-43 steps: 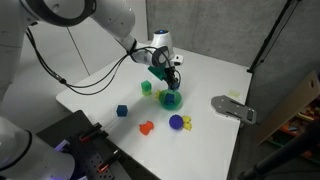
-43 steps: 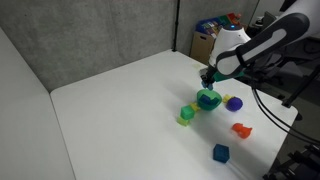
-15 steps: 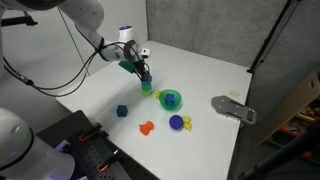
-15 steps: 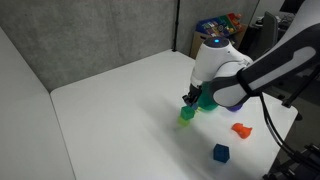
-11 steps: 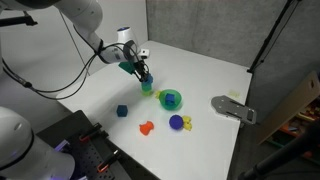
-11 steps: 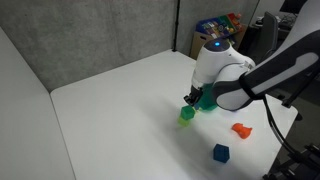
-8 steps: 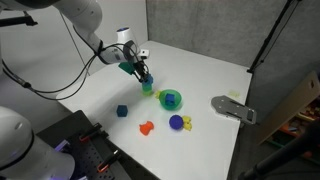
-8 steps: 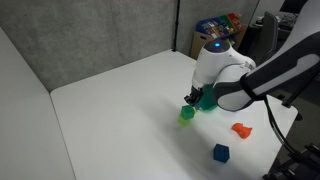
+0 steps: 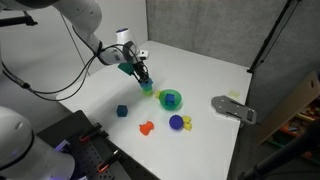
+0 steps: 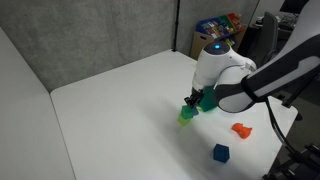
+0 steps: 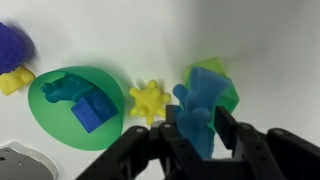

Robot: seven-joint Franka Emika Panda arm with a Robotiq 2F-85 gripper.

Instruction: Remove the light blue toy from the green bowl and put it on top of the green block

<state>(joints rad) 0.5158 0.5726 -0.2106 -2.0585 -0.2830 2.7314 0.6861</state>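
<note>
Gripper (image 11: 205, 126) moved sideways since earlier, astride light blue toy (image 11: 203, 95) on half-hidden green block (image 11: 230, 92); grip unclear.

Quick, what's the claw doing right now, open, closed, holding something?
Claw: jaws on either side of the light blue toy, over the green block; whether they grip it cannot be told.

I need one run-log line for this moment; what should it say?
step: placing | light blue toy: on top of green block | gripper: fingers either side of toy, hold unclear | green bowl: apart from gripper

Outstretched arm (image 9: 98, 48), gripper (image 11: 205, 120) downward
</note>
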